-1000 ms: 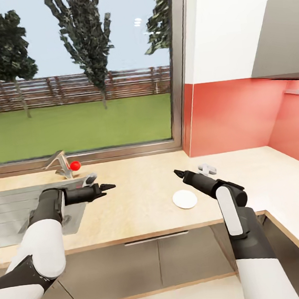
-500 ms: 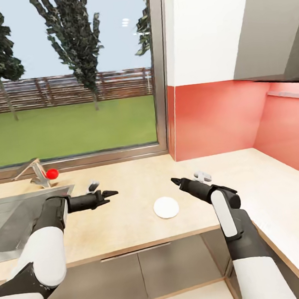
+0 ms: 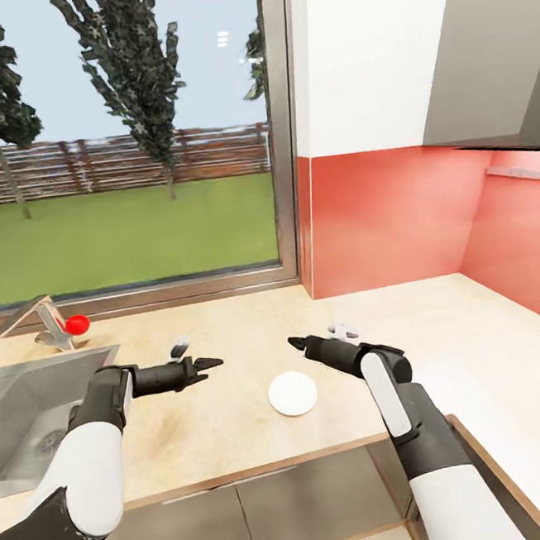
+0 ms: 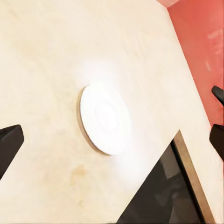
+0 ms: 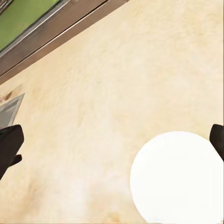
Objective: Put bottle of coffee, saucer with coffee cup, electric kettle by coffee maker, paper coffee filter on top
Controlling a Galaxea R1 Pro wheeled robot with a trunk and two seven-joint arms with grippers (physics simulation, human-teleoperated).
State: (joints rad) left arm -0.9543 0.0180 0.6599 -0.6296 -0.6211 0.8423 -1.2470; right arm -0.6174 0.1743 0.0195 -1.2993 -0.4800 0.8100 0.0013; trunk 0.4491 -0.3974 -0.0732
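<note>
Sink [image 3: 35, 411] at 9 o'clock, set into the tabletop [image 3: 236, 423]; faucet [image 3: 47, 322] with red knob behind it, under the window [image 3: 115, 137].

Left arm: elbow bent, forearm level, reaching toward 3 o'clock above the tabletop. Left claw [image 3: 212, 362] empty; head view cannot tell released or clenched, but the left wrist view has its dark tips far apart at the frame edges — released.

Saucer [image 3: 293, 393], white, lies flat on the tabletop at 6 o'clock of centre, between the two claws and nearer the front edge, touched by neither.

Right arm: forearm rising from 5 o'clock, wrist turned toward 9 o'clock. Right claw [image 3: 295, 344] empty, released, tips well apart in its wrist view, just beyond the saucer.

Red backsplash [image 3: 389, 216] at 3 o'clock.
</note>
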